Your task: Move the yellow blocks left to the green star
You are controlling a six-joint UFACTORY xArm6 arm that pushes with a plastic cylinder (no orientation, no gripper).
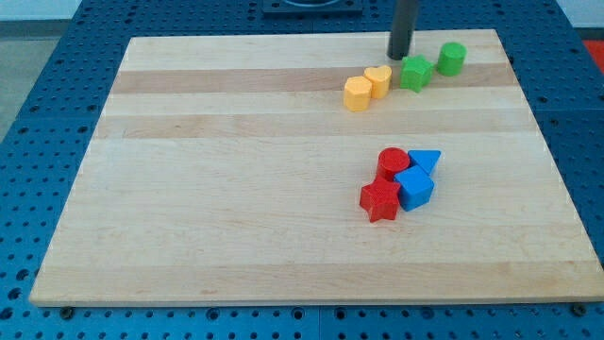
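Observation:
Two yellow blocks lie near the view's top: a yellow hexagon (pixel 357 93) and a yellow heart (pixel 378 80), touching each other. Just right of the heart sits the green star (pixel 415 73), close to or touching it. A green cylinder (pixel 452 59) stands further right. My tip (pixel 399 56) is just above the gap between the yellow heart and the green star, a little toward the view's top of both, touching neither as far as I can tell.
A cluster sits right of the board's middle: a red cylinder (pixel 393 162), a red star (pixel 380 200), a blue triangle (pixel 426 161) and a blue cube (pixel 414 188). The wooden board (pixel 236 189) lies on a blue perforated table.

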